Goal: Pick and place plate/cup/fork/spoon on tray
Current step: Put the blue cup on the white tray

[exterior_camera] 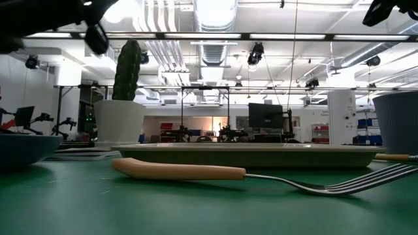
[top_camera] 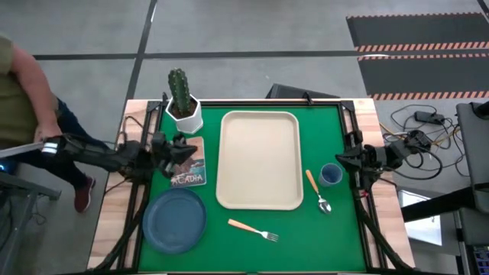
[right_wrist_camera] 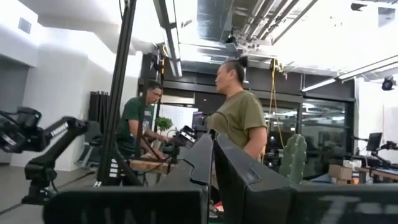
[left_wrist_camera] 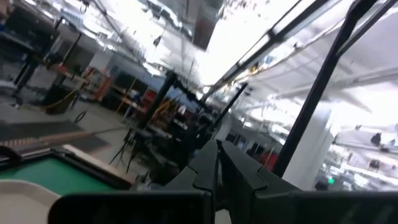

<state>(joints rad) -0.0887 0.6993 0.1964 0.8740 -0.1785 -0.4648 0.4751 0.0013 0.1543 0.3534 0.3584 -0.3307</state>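
The beige tray (top_camera: pixel 260 160) lies in the middle of the green mat. The dusty-blue plate (top_camera: pixel 174 220) sits at the near left, off the tray. The small blue cup (top_camera: pixel 331 174) stands right of the tray, and the spoon (top_camera: pixel 317 191) lies beside it on the mat. The fork (top_camera: pixel 254 230) lies near the front edge, tines to the right; the low view shows it up close (exterior_camera: pixel 196 172). My left gripper (top_camera: pixel 182 150) hovers shut left of the tray, raised above the mat. My right gripper (top_camera: pixel 341 159) hovers shut just right of the cup.
A white pot with a green cactus (top_camera: pixel 183 103) stands at the far left. A small book (top_camera: pixel 189 169) lies between the pot and the plate. A person (top_camera: pixel 23 99) sits beyond the table's left edge. Cables lie on the floor to the right.
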